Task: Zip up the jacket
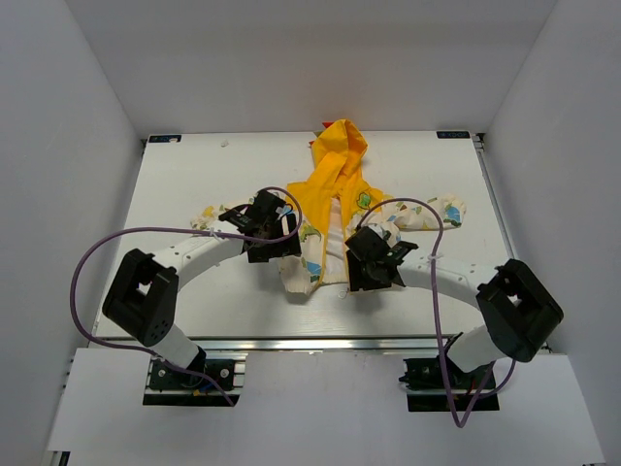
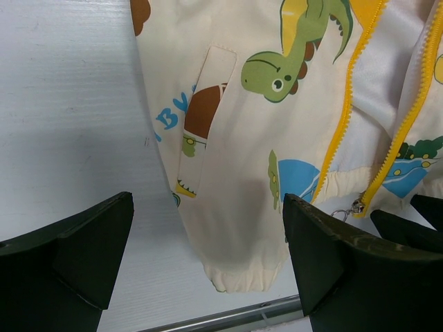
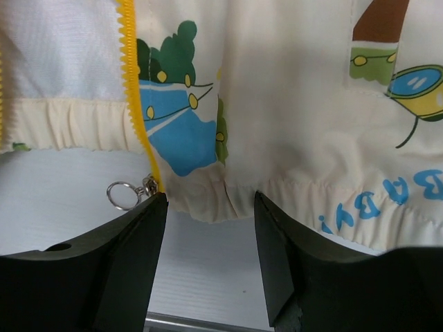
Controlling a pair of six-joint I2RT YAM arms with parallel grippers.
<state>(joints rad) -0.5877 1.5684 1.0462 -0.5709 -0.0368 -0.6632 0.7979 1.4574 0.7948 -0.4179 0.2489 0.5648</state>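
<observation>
The left arm has white tubular links and black joint housings. The largest housing is a boxy black block with a square recess. The right arm is of the same build, with white links and a matching black block. A purple cable loops loose beside the left arm, and a second purple cable runs along the right. Both base plates are black. On the left gripper the fingers are matte black, wedge-shaped and blunt-tipped. On the right gripper the fingers are alike, and one has a small round hole in its face.
</observation>
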